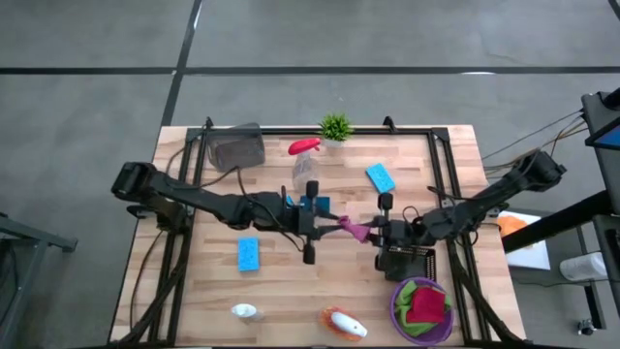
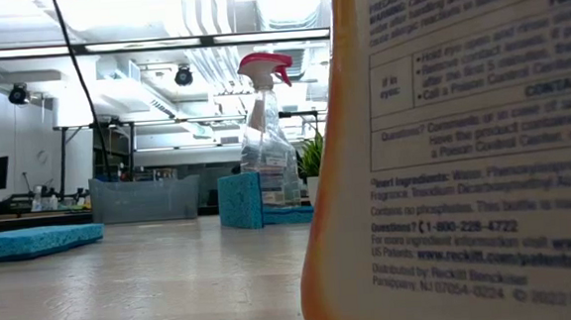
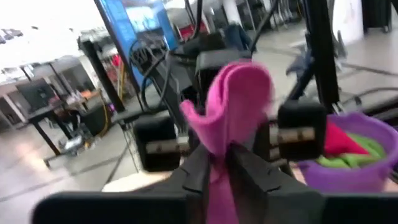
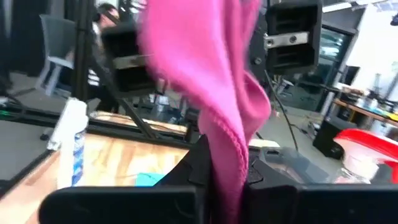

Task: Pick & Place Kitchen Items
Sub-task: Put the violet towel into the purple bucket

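Between the two hands, above the middle of the desk (image 1: 281, 291), the magenta cloth (image 1: 351, 229) hangs stretched, its long axis running left to right. The left hand (image 1: 320, 225) is letting go of its left end, and the right hand (image 1: 380, 233) grasps its right end, so only the right is clenched on the cloth, though both are equally near it. Just near-right of the right hand stands the purple bowl (image 1: 399, 308), holding a green cloth (image 1: 422, 288) and a red one (image 1: 426, 304); my guess is the magenta cloth goes there next, which makes the right arm the better carrier.

Count: two blue sponges (image 1: 249, 254) flat on the desk and a third (image 1: 317, 205) by the left hand, three spray bottles, one grey bin (image 1: 238, 152), one potted plant (image 1: 335, 126).
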